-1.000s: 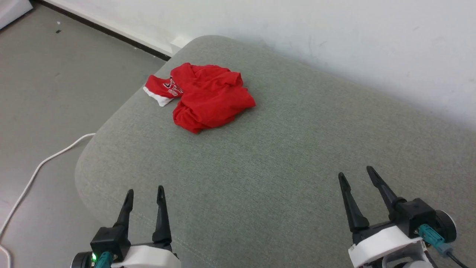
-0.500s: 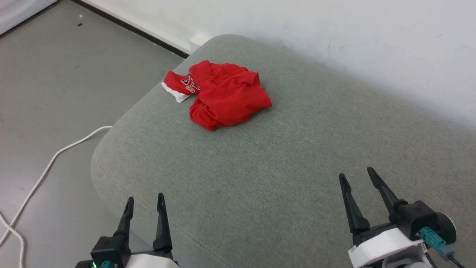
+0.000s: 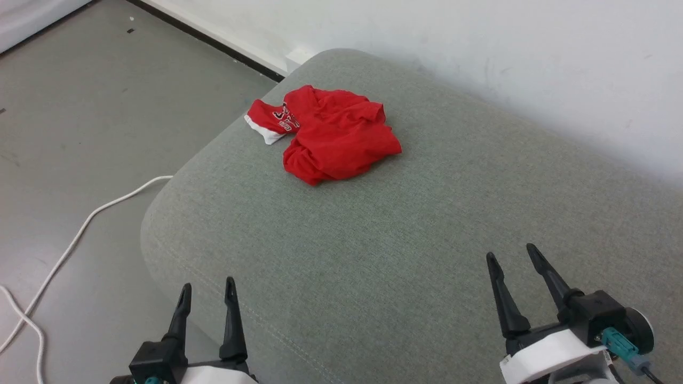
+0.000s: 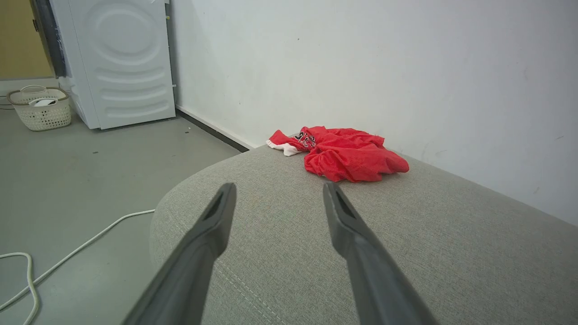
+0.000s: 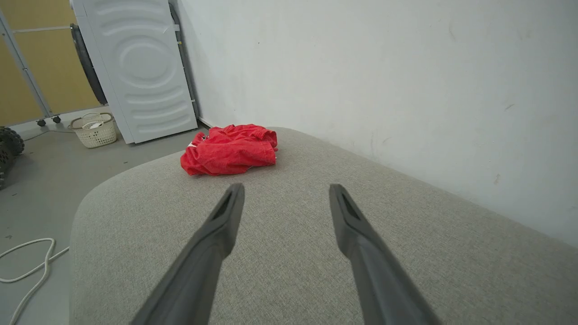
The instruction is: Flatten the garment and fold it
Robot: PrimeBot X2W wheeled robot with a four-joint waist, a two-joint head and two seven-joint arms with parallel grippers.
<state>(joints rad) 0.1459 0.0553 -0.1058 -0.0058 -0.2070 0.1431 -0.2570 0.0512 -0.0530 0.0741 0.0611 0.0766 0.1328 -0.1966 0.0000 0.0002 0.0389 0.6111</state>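
The crumpled bright red soft-fabric shorts [image 3: 336,136] lie near the far left corner of the grey-green fabric cushion [image 3: 373,240], unmoved since a second ago; only the head view has swung. Both the left hand [image 3: 207,284] and the right hand [image 3: 510,252] hover near, fingers apart and empty, as before.

Bright, even, diffuse light is recorded throughout. A faint soft shadow is thrown on the wall [image 3: 629,154] along the cushion [image 3: 400,240]. The jaws are rendered soft in wrist views.
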